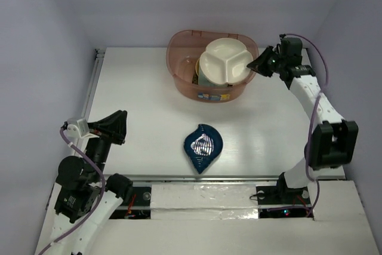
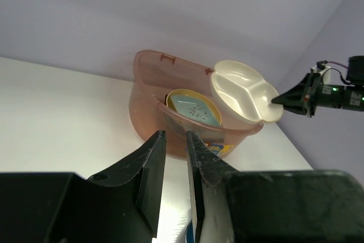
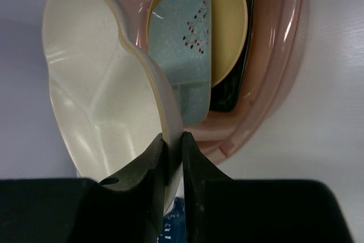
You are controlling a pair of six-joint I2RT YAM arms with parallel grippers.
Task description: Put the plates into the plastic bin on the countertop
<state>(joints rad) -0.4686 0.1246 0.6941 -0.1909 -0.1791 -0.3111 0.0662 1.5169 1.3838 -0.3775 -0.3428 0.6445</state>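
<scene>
Left side of the top view: left gripper (image 1: pixel 123 126) hovers over the flat white countertop (image 1: pixel 137 88), well apart from everything. Its jaws stand almost together with a thin slit between them, and it holds nothing.

Lower centre: the dark blue leaf-shaped plate (image 1: pixel 203 146) lies flat on the countertop, not yet in the bin.

Upper centre: the large translucent pinkish-brown plastic bin (image 1: pixel 182 82) stands on the countertop. In the right wrist view, a plain yellow round plate (image 3: pixel 230 21), a pale green rectangular plate (image 3: pixel 185 44) and a black square plate (image 3: pixel 242 55) lean stacked inside it. I cannot tell whether the cream round one is in there.

Upper right: the white three-section round plate (image 1: pixel 224 61) is over the bin's right half, tilted and raised above the rim. The right gripper (image 1: pixel 258 64) is clamped on its right edge, one finger on each face of the lip.

Step in hand, as I judge it: getting the white plate into the bin.
- Carry it a bit further toward the bin's centre, so the far edge clears the right rim.
- Lower it until it rests on the leaning stack before letting go. A drop from here could chip a dish or tip the stack.
- Keep the tilt shallow, so the plate slides in rather than hanging on the rim.

The blue plate looks like the only one left outside.
</scene>
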